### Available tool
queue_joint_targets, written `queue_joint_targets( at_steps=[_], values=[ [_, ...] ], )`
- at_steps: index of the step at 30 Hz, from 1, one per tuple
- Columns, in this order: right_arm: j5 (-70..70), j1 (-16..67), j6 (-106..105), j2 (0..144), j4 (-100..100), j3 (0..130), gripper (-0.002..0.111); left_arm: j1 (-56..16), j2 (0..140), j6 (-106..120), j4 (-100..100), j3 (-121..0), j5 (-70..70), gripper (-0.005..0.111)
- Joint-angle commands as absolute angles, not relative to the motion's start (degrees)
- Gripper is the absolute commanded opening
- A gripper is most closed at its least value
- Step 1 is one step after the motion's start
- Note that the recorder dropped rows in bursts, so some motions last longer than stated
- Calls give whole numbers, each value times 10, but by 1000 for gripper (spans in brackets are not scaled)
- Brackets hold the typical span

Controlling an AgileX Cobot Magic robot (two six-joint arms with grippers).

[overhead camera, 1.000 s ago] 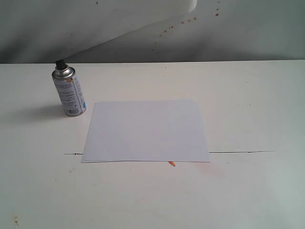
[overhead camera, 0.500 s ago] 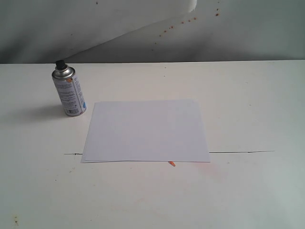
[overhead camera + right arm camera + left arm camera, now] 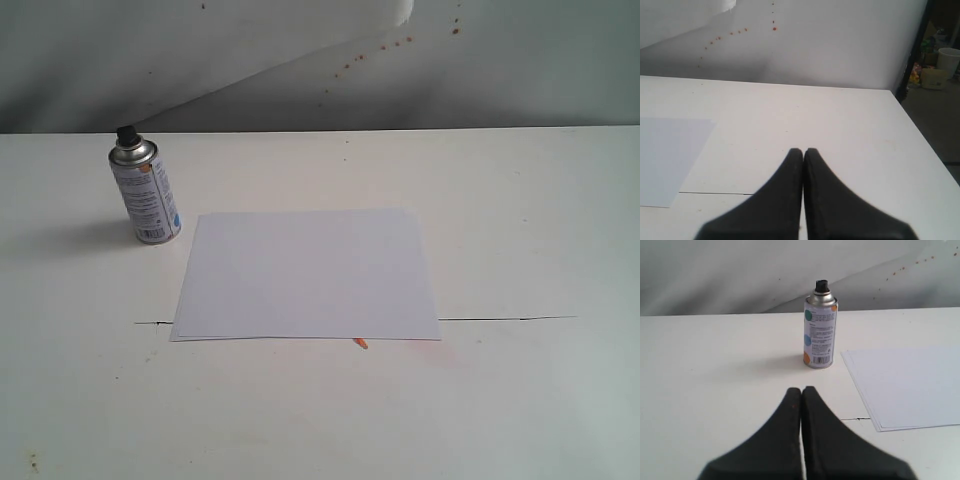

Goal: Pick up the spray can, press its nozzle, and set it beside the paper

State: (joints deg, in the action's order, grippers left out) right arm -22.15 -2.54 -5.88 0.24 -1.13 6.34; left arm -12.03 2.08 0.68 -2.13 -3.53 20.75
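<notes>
Shows silver metal spray can (image 3: 820, 330) upright, upper ctr, dead ahead of black left gripper (image 3: 801, 390) w/ tips pressed together; right gripper (image 3: 803, 151) likewise, farther off.

We see the silver can (image 3: 147, 195) upright, black nozzle (image 3: 126, 133) on top, just beside a corner of the flat white paper (image 3: 305, 275)

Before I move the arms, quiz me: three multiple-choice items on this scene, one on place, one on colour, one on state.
1. Where does the spray can stand? A on the paper; B off it, by its far left corner; C right of it.
2. The nozzle is: A black; B red; C white.
3. The left gripper is: A shut, empty; B shut on the can; C open.
B: a gap shows between them. A: black cap above silver. A: jaws meet, can stands apart.
</notes>
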Motion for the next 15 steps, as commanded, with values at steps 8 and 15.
queue_joint_targets(
  at_steps=[8,15],
  values=[
    [-217,-27,-57,0,-13,61,0,-120,6,0,-23,-16,211,0],
    [-217,-27,-57,0,-13,61,0,-120,0,0,-25,0,189,0]
  ],
)
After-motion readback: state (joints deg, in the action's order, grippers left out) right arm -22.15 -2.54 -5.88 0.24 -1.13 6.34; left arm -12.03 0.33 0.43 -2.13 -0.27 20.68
